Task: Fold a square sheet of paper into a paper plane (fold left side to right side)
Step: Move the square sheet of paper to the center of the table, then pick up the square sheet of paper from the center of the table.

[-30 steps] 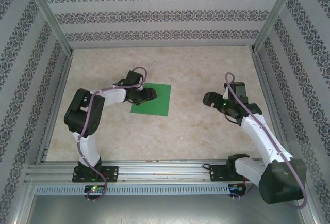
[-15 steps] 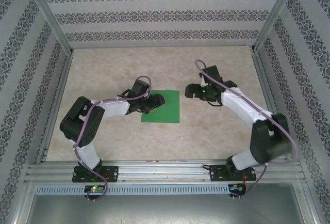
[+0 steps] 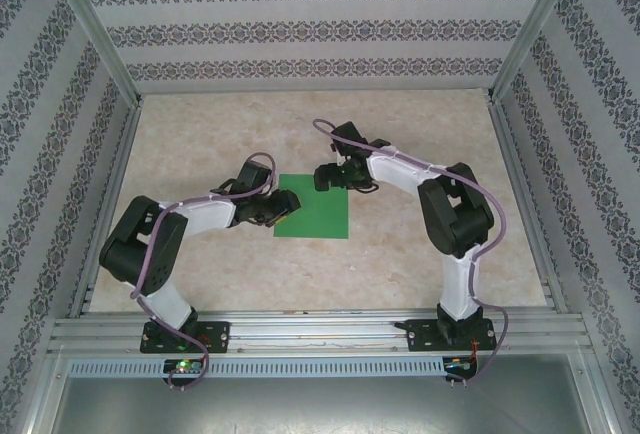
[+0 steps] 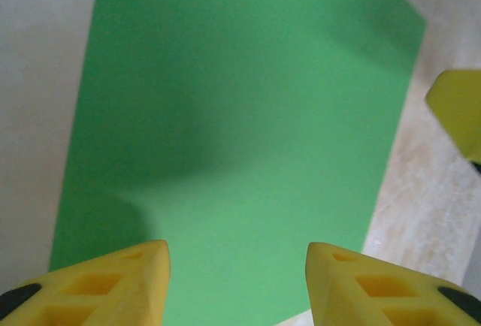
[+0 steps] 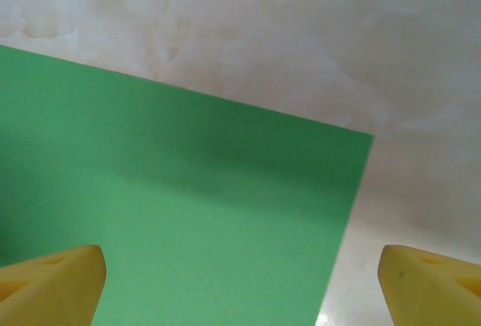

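Observation:
The square sheet of paper [image 3: 318, 216] is bright green and lies flat and uncreased on the marbled table. My left gripper [image 3: 287, 204] hangs low over its left edge, open, with the sheet [image 4: 240, 116] under and between its yellow fingertips [image 4: 113, 285] and nothing pinched. My right gripper [image 3: 331, 176] is over the sheet's far right corner, open wide. In the right wrist view that corner of the sheet [image 5: 188, 206] lies between the spread fingertips [image 5: 52, 281]. One right fingertip [image 4: 458, 112] shows beside the sheet's edge in the left wrist view.
The beige marbled table [image 3: 420, 244] is boxed in by patterned walls [image 3: 300, 29] at the back and sides. An aluminium rail [image 3: 320, 332] carrying both arm bases runs along the near edge. The two grippers are close together over the sheet.
The right arm has swung from the table's right side leftward to the sheet's far right corner. The sheet has slid a little rightward with the left gripper, which has now drawn back to its left edge.

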`<act>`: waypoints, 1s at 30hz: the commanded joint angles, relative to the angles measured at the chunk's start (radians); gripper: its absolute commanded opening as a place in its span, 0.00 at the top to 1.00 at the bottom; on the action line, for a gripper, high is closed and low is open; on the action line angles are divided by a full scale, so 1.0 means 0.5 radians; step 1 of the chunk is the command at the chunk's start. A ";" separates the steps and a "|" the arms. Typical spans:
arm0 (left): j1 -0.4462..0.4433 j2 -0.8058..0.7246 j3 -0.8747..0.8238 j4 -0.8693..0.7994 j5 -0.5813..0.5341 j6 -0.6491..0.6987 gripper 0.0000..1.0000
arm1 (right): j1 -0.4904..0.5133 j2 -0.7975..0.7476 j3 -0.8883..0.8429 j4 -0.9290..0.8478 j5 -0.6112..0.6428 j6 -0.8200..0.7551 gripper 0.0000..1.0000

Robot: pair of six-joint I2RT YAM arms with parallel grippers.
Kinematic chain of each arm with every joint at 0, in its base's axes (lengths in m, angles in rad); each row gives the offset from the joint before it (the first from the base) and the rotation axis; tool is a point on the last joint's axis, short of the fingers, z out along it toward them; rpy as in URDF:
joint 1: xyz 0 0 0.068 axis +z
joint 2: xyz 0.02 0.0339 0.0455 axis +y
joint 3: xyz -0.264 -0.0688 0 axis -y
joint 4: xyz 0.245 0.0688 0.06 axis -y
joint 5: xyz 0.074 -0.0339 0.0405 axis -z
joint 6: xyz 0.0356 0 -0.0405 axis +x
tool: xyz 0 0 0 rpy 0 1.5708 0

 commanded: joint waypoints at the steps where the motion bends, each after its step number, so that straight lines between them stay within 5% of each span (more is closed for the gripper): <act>1: 0.005 0.065 0.034 -0.100 0.015 0.087 0.50 | 0.038 0.085 0.123 -0.069 0.060 -0.050 0.07; 20: 0.006 0.132 0.011 -0.090 -0.011 0.071 0.51 | 0.166 0.166 0.064 -0.117 -0.054 0.089 0.08; 30: 0.006 0.132 -0.003 -0.019 0.041 0.047 0.51 | 0.233 0.073 0.012 -0.115 -0.174 0.129 0.22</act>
